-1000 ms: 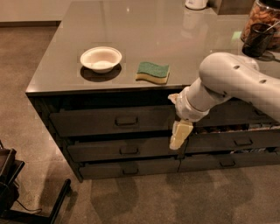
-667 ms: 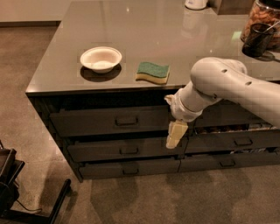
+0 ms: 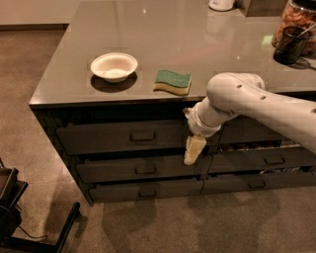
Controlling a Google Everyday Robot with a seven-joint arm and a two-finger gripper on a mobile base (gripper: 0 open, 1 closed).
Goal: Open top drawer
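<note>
Handle first: the top drawer (image 3: 98,139) is the big dark one right under the bench (image 3: 163,34) top, on the left side, and it looks shut. Its little loop handle (image 3: 142,136) sits in the middle of the front. The pincer (image 3: 194,149) hangs down at the right end of that drawer front, close to it, and off to the right of the handle. I cannot tell if the pincer is open or closed, and it is not holding the handle.

To do this step well, I think the pincer should slide left until it is in line with the loop. Then it should come up a bit, because its tip hangs lower than the handle. It should catch the loop snugly, then pull straight out toward the room, slow and even, so it does not slip off. The white arm (image 3: 256,99) should keep away from the bench edge.

On the grey shiny bench top sit a white bowl (image 3: 114,66) and a green and yellow sponge (image 3: 172,81), near each other but apart. Far right are a dark cup (image 3: 290,44) and a jar (image 3: 296,15) behind it. Two lower drawers lie under the top one. The floor (image 3: 222,222) is brown and speckled, and a black thing (image 3: 10,207) stands at the lower left.
</note>
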